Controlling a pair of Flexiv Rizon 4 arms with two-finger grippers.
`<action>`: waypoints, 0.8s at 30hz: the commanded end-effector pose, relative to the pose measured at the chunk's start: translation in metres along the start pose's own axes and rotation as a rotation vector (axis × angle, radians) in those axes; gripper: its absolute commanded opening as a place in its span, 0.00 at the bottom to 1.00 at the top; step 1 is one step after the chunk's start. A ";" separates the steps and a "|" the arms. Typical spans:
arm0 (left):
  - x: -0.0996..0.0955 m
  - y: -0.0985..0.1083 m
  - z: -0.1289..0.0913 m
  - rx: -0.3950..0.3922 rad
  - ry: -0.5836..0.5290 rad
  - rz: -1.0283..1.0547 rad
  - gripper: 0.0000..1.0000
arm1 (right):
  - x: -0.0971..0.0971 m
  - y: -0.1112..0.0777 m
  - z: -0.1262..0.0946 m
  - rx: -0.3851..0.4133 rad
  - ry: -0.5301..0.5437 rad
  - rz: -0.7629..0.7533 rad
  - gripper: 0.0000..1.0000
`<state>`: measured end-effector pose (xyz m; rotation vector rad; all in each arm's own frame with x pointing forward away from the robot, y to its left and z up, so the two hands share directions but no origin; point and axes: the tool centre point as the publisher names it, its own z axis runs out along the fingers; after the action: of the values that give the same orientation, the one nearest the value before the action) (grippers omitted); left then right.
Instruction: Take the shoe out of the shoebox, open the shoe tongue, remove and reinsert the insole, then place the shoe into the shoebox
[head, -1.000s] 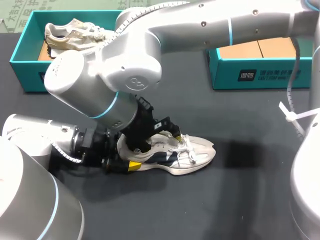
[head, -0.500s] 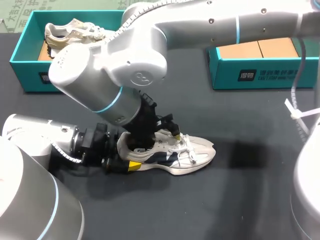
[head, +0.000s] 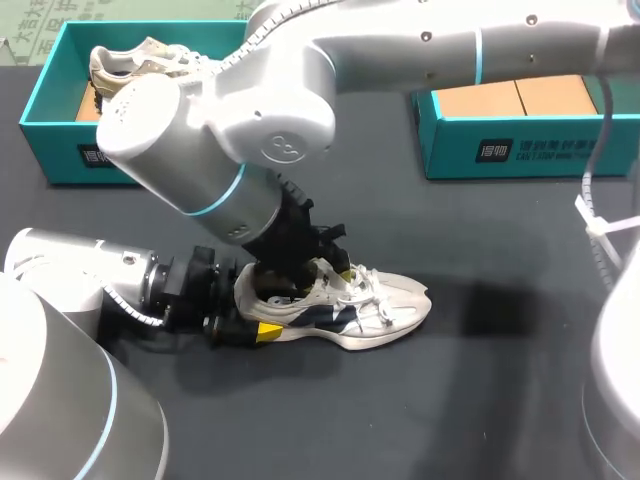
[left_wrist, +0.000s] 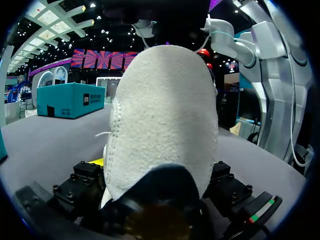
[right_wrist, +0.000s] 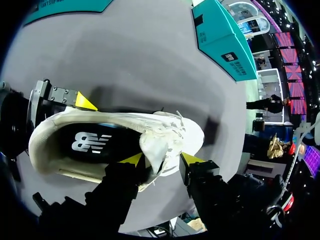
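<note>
Dark table (head: 480, 400). Near the front a white shoe (head: 385, 300) stands on its sole, its heel clamped by the left gripper (head: 262, 328). The right gripper (right_wrist: 162, 160) sits over it, fingers spread astride the tongue (right_wrist: 155, 145). At the back left, a teal shoebox (head: 50, 100) holds another shoe (head: 140, 62). A second teal box (head: 500, 145) stands at the back right.

Broad table (head: 500, 420) with a plain dark grey matte top, softly and evenly lit

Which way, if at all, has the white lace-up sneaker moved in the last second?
No. The white lace-up sneaker has not shifted against the right-hand teal cardboard shoebox.
</note>
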<state>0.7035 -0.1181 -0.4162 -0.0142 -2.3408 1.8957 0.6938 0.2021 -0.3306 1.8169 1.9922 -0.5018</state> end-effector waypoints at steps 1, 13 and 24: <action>0.001 0.001 0.000 0.000 -0.002 0.000 0.00 | -0.005 -0.006 -0.003 -0.005 0.005 0.219 0.48; 0.001 0.001 0.000 0.000 -0.002 0.000 0.00 | -0.023 -0.004 0.003 -0.005 0.070 0.170 0.44; 0.001 0.001 0.000 0.000 -0.002 0.000 0.00 | -0.027 -0.004 0.007 0.011 0.159 0.106 0.41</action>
<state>0.7035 -0.1180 -0.4162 -0.0142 -2.3409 1.8957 0.6957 0.1823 -0.3191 1.9408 1.9984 -0.4098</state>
